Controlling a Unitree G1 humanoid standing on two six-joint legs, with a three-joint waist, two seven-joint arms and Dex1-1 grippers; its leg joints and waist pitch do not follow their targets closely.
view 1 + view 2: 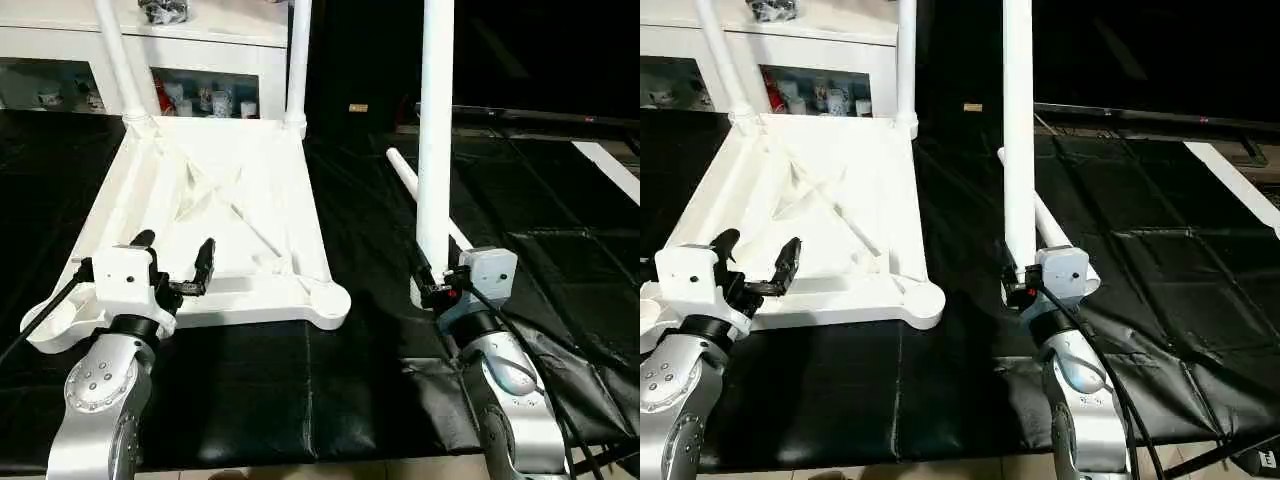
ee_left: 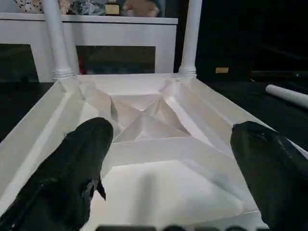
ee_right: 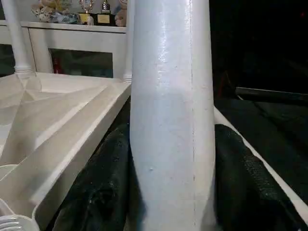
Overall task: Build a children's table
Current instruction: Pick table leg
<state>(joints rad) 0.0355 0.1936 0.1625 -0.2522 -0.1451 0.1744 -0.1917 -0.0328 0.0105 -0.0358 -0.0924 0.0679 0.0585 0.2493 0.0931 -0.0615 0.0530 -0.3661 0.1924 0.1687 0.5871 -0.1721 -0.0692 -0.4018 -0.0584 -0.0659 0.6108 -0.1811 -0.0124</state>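
The white tabletop [image 1: 230, 200] lies underside up on the black mat, its ribs showing. Two white legs [image 1: 118, 60] [image 1: 297, 60] stand upright in its far corner sockets. My left gripper [image 1: 176, 243] hovers open over the tabletop's near edge, nothing between its black fingers [image 2: 72, 168]. My right gripper [image 1: 437, 290] is shut on a third leg [image 1: 435, 130], held upright with its lower end by the mat, to the right of the empty near right socket [image 1: 330, 300]. The near left socket [image 1: 50, 325] is also empty. Another leg [image 1: 410, 180] lies on the mat behind the held one.
A white cabinet [image 1: 200, 50] with glass doors stands behind the tabletop. A white strip [image 1: 610, 165] lies at the far right of the mat. The black mat [image 1: 300, 390] wrinkles near my right forearm, and its front edge runs just below my arms.
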